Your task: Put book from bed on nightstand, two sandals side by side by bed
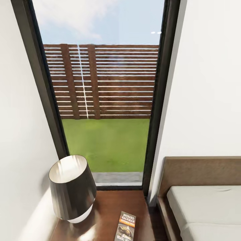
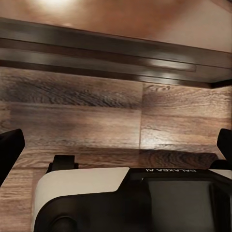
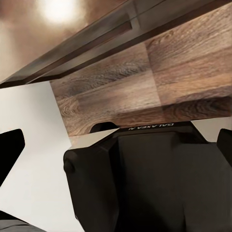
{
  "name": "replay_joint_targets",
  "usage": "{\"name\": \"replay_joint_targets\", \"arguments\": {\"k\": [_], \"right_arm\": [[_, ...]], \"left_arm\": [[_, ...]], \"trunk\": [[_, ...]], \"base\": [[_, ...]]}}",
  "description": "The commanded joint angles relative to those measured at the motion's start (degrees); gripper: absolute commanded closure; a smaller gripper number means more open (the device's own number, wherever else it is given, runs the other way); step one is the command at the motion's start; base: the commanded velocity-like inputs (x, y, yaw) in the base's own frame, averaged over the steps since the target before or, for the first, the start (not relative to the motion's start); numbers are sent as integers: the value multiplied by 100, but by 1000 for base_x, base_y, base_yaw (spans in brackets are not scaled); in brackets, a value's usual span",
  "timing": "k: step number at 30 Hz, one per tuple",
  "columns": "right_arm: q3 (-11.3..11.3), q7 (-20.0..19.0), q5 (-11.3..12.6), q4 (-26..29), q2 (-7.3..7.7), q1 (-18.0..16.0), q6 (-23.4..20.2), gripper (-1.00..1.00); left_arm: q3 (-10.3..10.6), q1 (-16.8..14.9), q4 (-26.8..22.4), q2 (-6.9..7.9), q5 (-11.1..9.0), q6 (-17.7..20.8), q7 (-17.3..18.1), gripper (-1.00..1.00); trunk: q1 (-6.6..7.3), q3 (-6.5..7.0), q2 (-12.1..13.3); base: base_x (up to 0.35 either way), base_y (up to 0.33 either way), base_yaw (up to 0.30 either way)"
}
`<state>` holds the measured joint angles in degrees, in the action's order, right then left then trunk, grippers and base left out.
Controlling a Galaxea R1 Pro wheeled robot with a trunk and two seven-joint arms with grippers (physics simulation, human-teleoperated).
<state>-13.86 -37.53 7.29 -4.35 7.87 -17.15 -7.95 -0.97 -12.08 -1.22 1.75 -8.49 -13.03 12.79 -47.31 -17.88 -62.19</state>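
Looking down at the book (image 1: pixel 126 227), already lying flat on the nightstand (image 1: pixel 107 207) just beside the lamp (image 1: pixel 72 187), with the bed (image 1: pixel 204 207) off to my right.

I'd say the book half is done and the sandals are what's left, and I can't spot them from here. My worry is the turn away: the nightstand sits tight between wall, window (image 1: pixel 103 90) and bed frame, so a careless swing of an arm or the base could clip the lamp or nudge the book off. Left gripper (image 2: pixel 116 150): its dark fingertips sit at opposite edges of the wrist picture, spread wide, nothing between them but plank floor (image 2: pixel 96 116). Right gripper (image 3: pixel 116 150) reads the same, wide apart, holding nothing.
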Motion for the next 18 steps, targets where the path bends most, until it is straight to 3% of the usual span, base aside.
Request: {"name": "replay_joint_targets", "arguments": {"k": [1, 18], "right_arm": [[-20, -17, 60, -13, 4, -7, -51, -100], [-20, -18, 66, -22, -88, -7, -48, -100]], "left_arm": [[-5, -5, 8, -1, -52, -7, 41, -100], [1, -4, 0, -16, -42, -7, 48, -100]], "trunk": [[0, -7, -5], [0, -7, -5]], "base": [[0, 0, 0], [0, 0, 0]]}}
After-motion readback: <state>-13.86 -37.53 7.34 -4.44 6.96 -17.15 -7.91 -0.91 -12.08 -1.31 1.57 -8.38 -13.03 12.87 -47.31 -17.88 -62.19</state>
